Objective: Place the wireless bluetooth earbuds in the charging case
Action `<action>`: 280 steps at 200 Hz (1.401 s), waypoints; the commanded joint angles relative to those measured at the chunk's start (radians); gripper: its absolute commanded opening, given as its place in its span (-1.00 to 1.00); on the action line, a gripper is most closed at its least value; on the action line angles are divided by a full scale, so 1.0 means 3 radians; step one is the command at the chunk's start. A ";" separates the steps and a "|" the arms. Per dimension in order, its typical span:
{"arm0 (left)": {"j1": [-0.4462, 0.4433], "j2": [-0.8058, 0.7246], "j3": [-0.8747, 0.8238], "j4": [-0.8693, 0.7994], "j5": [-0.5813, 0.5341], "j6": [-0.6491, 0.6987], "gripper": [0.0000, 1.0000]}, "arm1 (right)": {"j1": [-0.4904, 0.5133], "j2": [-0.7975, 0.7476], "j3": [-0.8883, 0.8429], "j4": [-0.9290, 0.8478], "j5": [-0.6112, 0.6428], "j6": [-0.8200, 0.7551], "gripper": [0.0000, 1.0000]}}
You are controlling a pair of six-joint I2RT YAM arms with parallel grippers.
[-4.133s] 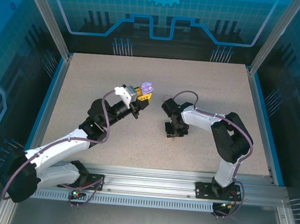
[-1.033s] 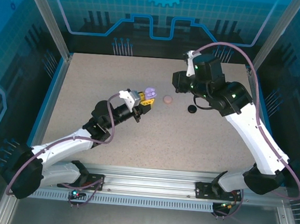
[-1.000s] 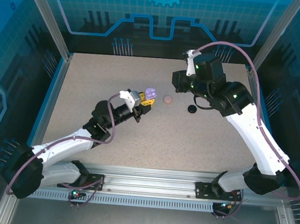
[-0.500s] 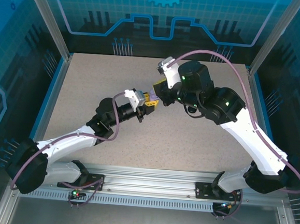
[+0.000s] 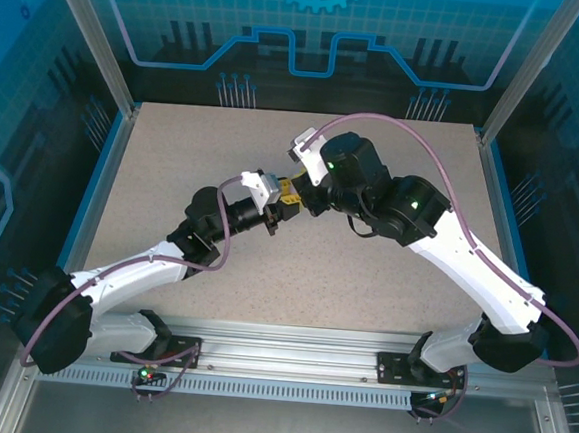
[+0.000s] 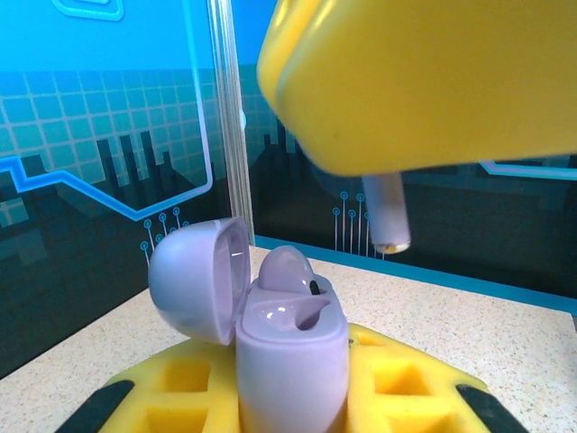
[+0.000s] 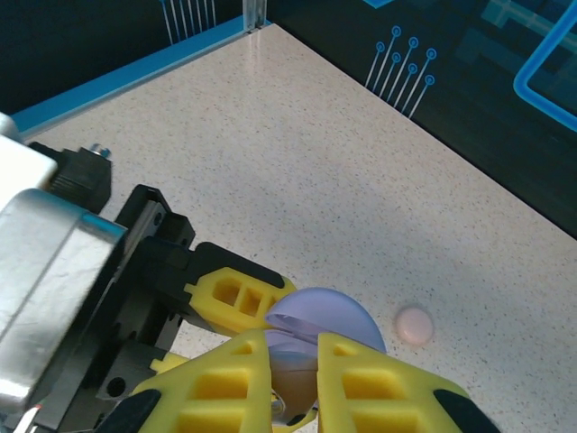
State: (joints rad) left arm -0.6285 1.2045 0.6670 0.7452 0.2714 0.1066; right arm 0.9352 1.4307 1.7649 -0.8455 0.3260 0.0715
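Note:
My left gripper (image 6: 293, 392) is shut on a lilac charging case (image 6: 290, 352), held upright with its lid (image 6: 194, 275) swung open to the left. One lilac earbud (image 6: 285, 268) sits in the case's far socket; the near socket is open. Just above and to the right hangs a second lilac earbud (image 6: 386, 212), stem down, pinched under my right gripper's yellow fingers (image 6: 424, 81). In the right wrist view my right gripper (image 7: 294, 383) is shut on that earbud directly over the case lid (image 7: 329, 314). From above, the two grippers meet at the table's middle (image 5: 293, 193).
A small round pink thing (image 7: 415, 325) lies on the speckled table just beyond the lilac case. Blue walls (image 5: 314, 38) and metal posts (image 6: 230, 117) ring the table (image 5: 174, 157). My right arm (image 5: 410, 211) arches across the middle.
My right arm has swung up and left from the table to the left gripper, bringing its earbud over the open case. The left gripper shifted slightly right, still holding the case.

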 commanded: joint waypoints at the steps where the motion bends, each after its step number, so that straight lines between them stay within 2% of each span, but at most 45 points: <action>1: 0.0023 -0.0006 0.0126 0.0065 0.0108 -0.0007 -1.00 | -0.0052 -0.0007 -0.0053 0.0097 0.0120 -0.0030 -0.71; 191: 0.0014 0.0021 0.0175 0.0083 0.0144 -0.0059 -1.00 | -0.0159 0.0100 -0.0115 0.0170 -0.0109 0.0088 -0.73; 280: 0.0016 -0.0011 0.0190 0.0070 0.0124 -0.0034 -1.00 | -0.0192 0.0020 -0.0244 0.0165 -0.0074 0.0111 -0.73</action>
State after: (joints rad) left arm -0.6247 1.2110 0.6838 0.7101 0.2897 0.1036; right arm 0.8932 1.4525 1.7134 -0.7910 0.3069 0.0898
